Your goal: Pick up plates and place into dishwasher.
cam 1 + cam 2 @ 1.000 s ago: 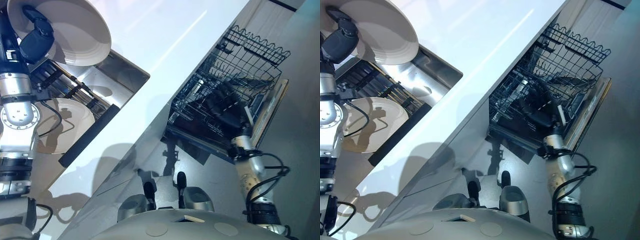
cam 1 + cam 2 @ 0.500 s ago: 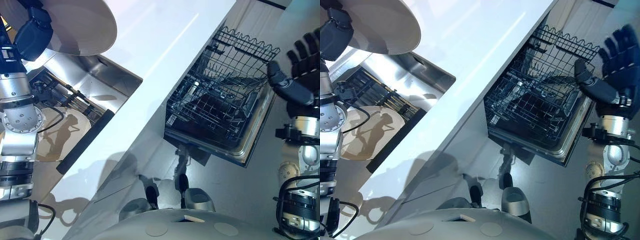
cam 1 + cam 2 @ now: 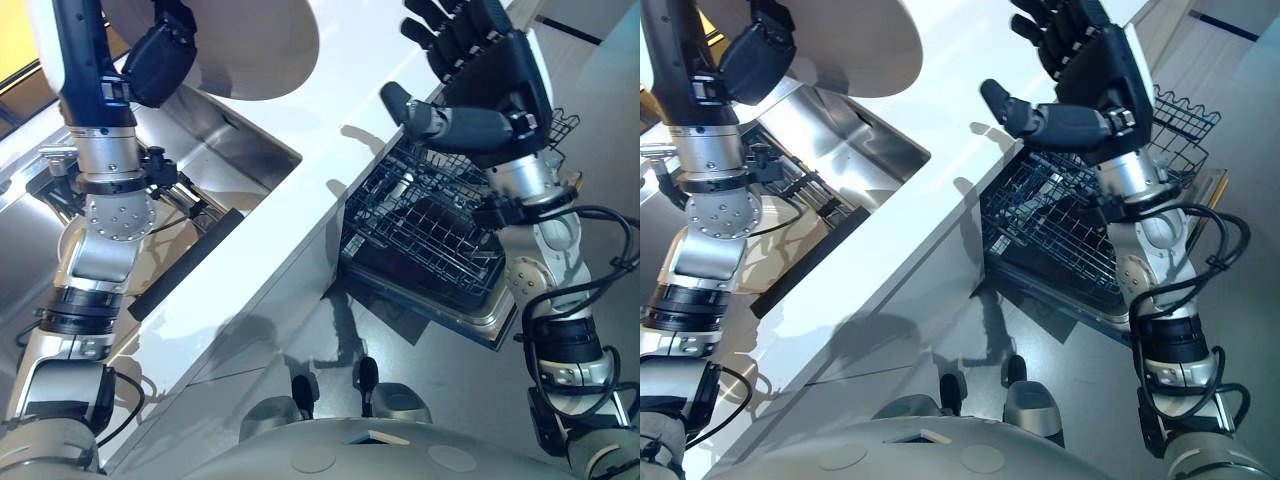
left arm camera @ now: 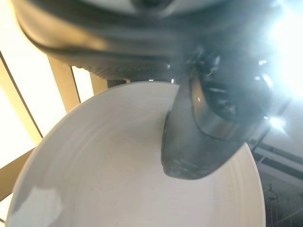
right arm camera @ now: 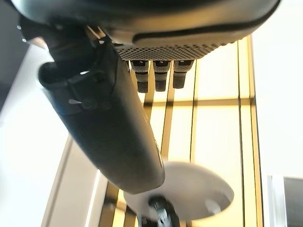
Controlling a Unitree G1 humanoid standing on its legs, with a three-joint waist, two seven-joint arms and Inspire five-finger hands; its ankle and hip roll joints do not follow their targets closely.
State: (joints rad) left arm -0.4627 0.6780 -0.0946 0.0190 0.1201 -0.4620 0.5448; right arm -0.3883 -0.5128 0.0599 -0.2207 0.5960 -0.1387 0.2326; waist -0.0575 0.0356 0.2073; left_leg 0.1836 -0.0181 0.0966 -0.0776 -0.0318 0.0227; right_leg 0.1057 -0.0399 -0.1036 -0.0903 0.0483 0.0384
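Observation:
A white plate [image 3: 255, 45] is held up above the sink, tilted, with my left hand [image 3: 160, 62] shut on its rim. In the left wrist view the thumb [image 4: 208, 127] lies across the plate's inner face [image 4: 109, 184]. My right hand [image 3: 490, 85] is raised high over the counter's edge, above the dishwasher rack [image 3: 430, 225], open with straight spread fingers and holding nothing. The right wrist view looks along the thumb [image 5: 113, 137] to the plate [image 5: 194, 189] further off.
The steel sink [image 3: 225, 150] is set into the white counter [image 3: 300, 230], with a dark rack and a black bar [image 3: 185, 265] inside it. The black wire rack is pulled out over the open dishwasher door [image 3: 480, 320]. Grey floor lies below.
My right hand rose from down in the dishwasher rack to high above the counter's edge, still open. The left hand carried the plate to the right. The camera also shifted.

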